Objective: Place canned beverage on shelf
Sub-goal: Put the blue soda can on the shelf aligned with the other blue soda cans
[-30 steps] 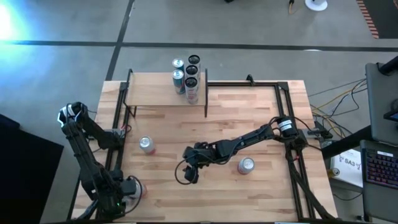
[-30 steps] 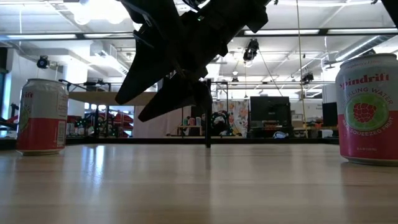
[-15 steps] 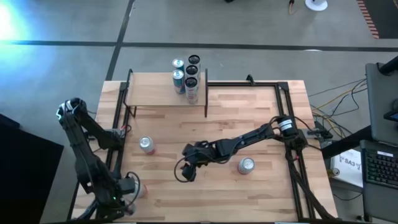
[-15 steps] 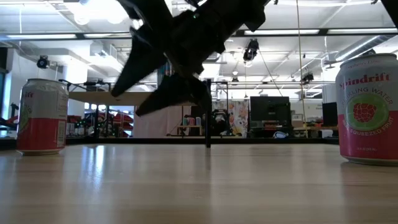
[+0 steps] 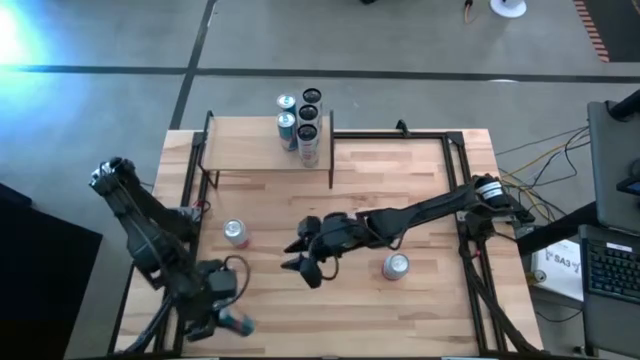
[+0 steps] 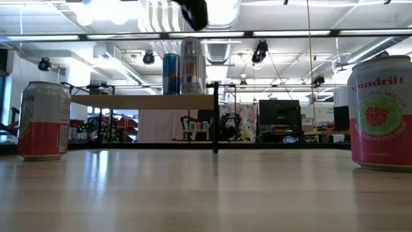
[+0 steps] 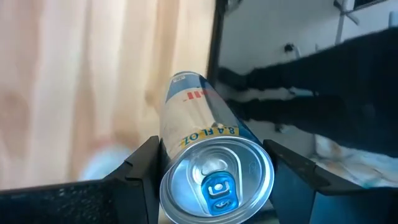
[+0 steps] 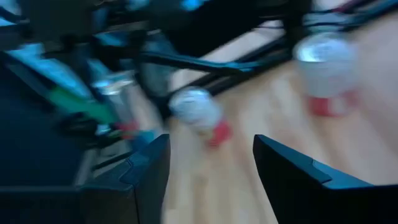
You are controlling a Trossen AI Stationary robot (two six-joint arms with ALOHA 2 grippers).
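Note:
My left gripper [image 5: 222, 308] is near the table's front left and is shut on a slim blue and silver can [image 7: 199, 130], which also shows in the high view [image 5: 238, 322]. My right gripper [image 5: 305, 262] is open and empty above the table's middle; only its tip shows at the top of the low view [image 6: 193, 13]. Three red and white cans stand upright on their bases on the table [image 5: 236, 233] [image 5: 396, 266]. The shelf [image 5: 250, 150] stands at the far left, with several cans [image 5: 300, 125] upright on its right end. My left gripper pinches the can between its two fingers [image 7: 144, 168], on the can's side wall just below the top rim [image 7: 180, 143]. The can lies along the fingers, its pull-tab top toward the wrist camera. In the high view it lies on its side, pointing toward the table's right.
A dark metal frame [image 5: 460, 200] runs along the table's right and far edges, and another rail runs along the left [image 5: 185, 230]. Two of the standing cans also show in the low view [image 6: 42, 120] [image 6: 381, 113]. Bare wood lies between them.
My left gripper has risen near the table's front left with the blue can, which now lies on its side. My right gripper has risen from the table's middle, almost out of the low view, and its arm has lifted.

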